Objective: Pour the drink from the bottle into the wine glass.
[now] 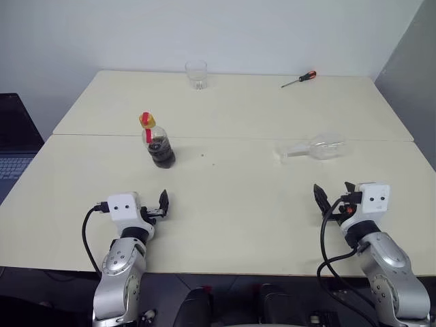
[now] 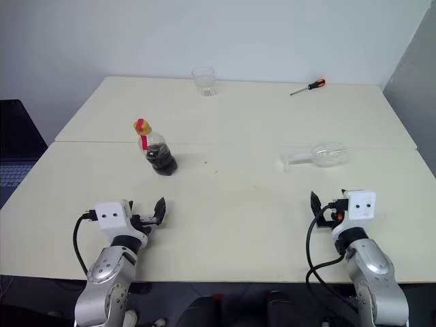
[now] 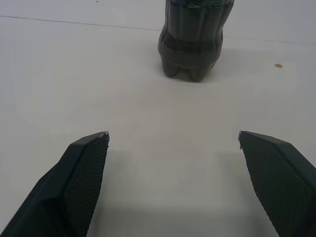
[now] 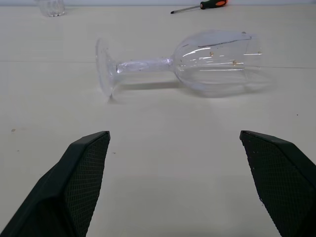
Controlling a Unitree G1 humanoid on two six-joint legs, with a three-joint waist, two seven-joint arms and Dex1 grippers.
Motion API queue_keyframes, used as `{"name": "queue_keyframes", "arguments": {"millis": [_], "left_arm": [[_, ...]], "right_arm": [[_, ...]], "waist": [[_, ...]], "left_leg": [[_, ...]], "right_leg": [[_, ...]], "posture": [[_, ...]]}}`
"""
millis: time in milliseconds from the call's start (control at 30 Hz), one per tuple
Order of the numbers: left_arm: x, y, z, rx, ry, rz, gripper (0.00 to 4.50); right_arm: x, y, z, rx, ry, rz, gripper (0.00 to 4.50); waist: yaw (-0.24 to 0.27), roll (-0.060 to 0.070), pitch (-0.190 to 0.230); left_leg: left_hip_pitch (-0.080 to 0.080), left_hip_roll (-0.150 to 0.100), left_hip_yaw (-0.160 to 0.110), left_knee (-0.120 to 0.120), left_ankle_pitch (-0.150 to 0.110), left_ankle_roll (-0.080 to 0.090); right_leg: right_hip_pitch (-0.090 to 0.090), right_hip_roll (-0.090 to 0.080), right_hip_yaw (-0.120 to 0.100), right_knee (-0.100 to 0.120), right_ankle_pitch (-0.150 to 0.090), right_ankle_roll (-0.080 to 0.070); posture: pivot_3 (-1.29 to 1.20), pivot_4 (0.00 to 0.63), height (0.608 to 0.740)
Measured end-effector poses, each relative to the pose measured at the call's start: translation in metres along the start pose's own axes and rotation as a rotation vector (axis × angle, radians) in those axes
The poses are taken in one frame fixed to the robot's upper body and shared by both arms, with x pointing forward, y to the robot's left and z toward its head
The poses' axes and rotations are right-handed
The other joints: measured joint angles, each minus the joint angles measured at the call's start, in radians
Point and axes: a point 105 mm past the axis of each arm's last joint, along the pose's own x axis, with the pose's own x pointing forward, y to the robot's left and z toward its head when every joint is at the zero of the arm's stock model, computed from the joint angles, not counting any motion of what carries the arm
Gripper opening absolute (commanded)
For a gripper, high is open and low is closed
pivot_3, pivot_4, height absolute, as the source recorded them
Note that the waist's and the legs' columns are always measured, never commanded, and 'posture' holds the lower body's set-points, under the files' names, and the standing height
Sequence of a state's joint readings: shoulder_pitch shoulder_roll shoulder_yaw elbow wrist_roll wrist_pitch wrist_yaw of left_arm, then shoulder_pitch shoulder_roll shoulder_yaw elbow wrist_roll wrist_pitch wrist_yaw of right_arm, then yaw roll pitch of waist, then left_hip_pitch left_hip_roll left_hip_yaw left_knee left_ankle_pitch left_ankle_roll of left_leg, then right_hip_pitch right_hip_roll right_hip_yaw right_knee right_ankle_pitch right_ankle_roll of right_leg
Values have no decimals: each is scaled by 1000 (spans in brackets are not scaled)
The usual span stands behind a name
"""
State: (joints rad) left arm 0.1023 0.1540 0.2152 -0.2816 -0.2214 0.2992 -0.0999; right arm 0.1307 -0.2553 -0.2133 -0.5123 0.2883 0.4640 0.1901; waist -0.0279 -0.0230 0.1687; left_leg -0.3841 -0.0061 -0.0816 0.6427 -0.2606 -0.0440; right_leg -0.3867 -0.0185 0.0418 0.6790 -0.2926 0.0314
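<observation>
Both end effectors sit over the near edge of the tabletop [image 1: 245,231], fingers spread wide, nothing held. Left end effector [image 3: 173,140] near the near-left corner, right end effector [image 4: 175,140] near the near-right corner — well apart, with a broad bare stretch of tabletop between them.

The bottle [image 1: 158,142] stands upright left of centre, just on the near side of the seam [image 1: 231,138] that runs across the tabletop, with open surface on every side of it. Yellow-and-red cap on top, red band at the neck, the drink [image 1: 162,154] dark and filling only the lower body.

The wine glass [image 1: 313,150] lies on its side right of centre, also on the near side of the seam, foot toward the middle, bowl toward the right edge. Clear, empty.

Far edge: a short tumbler [image 1: 196,74] near the middle, a screwdriver [image 1: 300,79] with red-and-black handle toward the far-right corner. A laptop [image 1: 15,150] sits off the left edge.

Left wrist view: bottle base [image 3: 192,42] straight ahead of the fingers [image 3: 74,182], lobed feet visible, plus a small brown speck [image 3: 279,65] on the surface beside it. Right wrist view: small specks on the glass bowl [image 4: 217,59] — too small to make out from the head views.
</observation>
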Motion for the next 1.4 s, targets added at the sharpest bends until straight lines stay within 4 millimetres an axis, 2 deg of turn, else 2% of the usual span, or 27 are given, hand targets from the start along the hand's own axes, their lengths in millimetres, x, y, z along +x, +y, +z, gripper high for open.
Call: {"name": "queue_keyframes", "arguments": {"millis": [1133, 1267, 1400], "left_arm": [[2, -1, 7, 5, -12, 15, 4461], [7, 1, 18, 41, -44, 8, 4461], [21, 8, 30, 83, -84, 16, 4461]], "right_arm": [[2, 2, 4, 0, -12, 26, 4500], [-5, 16, 13, -28, -17, 173, 4500], [-17, 51, 31, -25, -47, 454, 4500]], "waist": [[0, 0, 0], [0, 0, 0], [0, 0, 0]], "left_leg": [[0, 0, 0, 0, 0, 0], [0, 0, 0, 0, 0, 0], [1, 0, 0, 1, 0, 0]], "right_leg": [[0, 0, 0, 0, 1, -2], [0, 0, -1, 0, 1, -2], [1, 1, -2, 0, 1, -2]], "posture": [[0, 150, 740], [0, 150, 740], [0, 150, 740]]}}
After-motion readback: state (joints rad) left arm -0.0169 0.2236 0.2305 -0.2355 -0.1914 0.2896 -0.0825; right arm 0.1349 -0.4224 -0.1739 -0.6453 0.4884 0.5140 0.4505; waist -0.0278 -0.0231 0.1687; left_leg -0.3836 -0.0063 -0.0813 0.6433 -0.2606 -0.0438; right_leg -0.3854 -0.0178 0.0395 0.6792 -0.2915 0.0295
